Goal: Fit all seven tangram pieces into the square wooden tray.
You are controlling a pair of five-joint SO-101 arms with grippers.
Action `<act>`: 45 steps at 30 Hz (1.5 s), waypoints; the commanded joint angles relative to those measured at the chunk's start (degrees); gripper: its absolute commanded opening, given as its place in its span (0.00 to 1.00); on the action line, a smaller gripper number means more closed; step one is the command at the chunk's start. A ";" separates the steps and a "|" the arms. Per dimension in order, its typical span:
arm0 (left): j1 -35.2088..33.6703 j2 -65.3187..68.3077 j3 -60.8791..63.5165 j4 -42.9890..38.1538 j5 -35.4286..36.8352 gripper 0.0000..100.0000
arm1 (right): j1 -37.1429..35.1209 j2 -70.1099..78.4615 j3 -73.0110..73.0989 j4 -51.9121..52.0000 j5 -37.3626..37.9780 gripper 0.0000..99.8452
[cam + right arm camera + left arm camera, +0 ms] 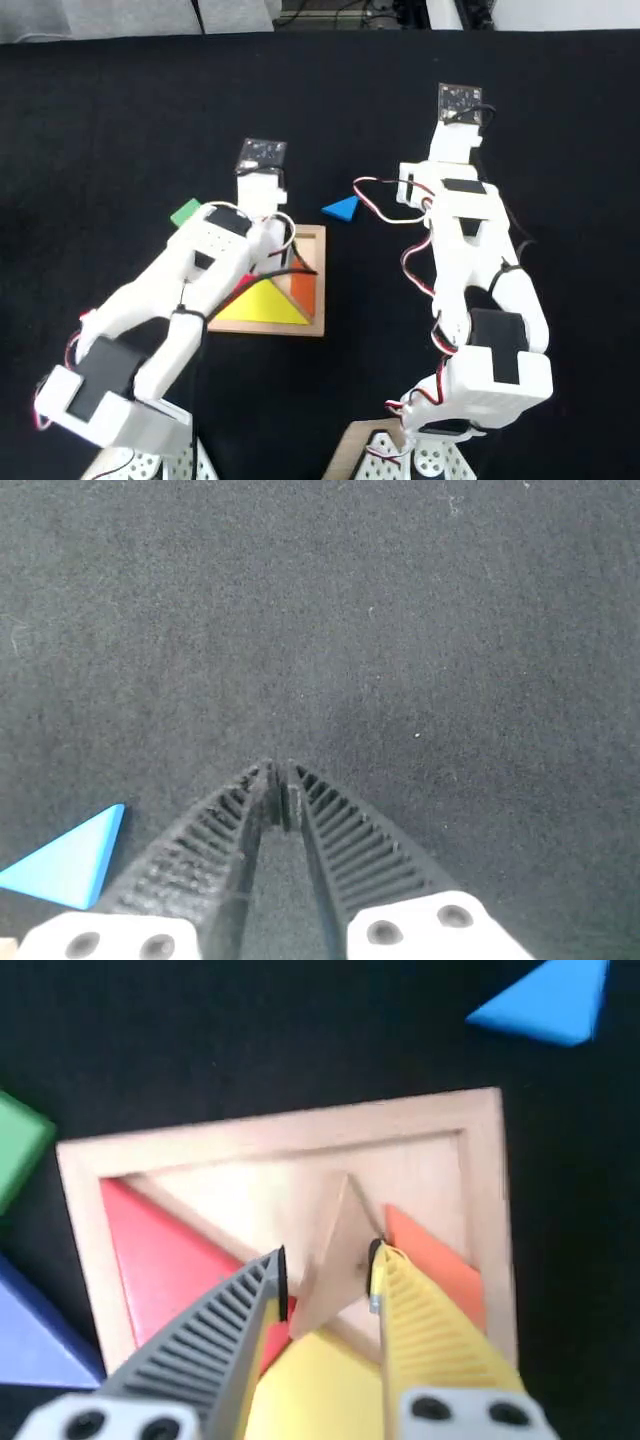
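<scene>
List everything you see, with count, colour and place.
cloth: one, black, under everything.
tray: one, pale wood, on cloth.
red triangle: one, red, in tray.
yellow triangle: one, yellow, in tray.
orange piece: one, orange, in tray.
plain triangle: one, bare wood, in tray.
blue triangle: one, blue, beyond tray.
green piece: one, green, beside tray.
violet piece: one, blue-violet, beside tray.
left gripper: one, grey-yellow, open around plain triangle.
right gripper: one, black, shut over cloth.

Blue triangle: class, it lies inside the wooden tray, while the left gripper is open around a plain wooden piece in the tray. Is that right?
Not quite. The blue triangle lies outside the wooden tray, on the black cloth beyond its corner, as the high view shows. The rest stands: the left gripper is open around a plain wooden piece in the tray.
</scene>
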 commanded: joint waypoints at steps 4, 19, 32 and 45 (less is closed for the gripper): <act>-0.92 7.82 -9.01 3.60 0.44 0.16 | -0.88 -0.40 -1.89 -0.88 0.53 0.02; -0.92 15.30 -18.24 9.05 -11.52 0.16 | -0.88 -0.40 -1.89 -0.88 0.53 0.02; -0.75 9.14 -18.07 15.47 -19.43 0.04 | -0.97 -0.40 -1.89 -0.97 0.53 0.02; -0.22 6.59 -20.62 21.63 -27.43 0.03 | -0.97 -0.40 -1.89 -0.97 0.53 0.02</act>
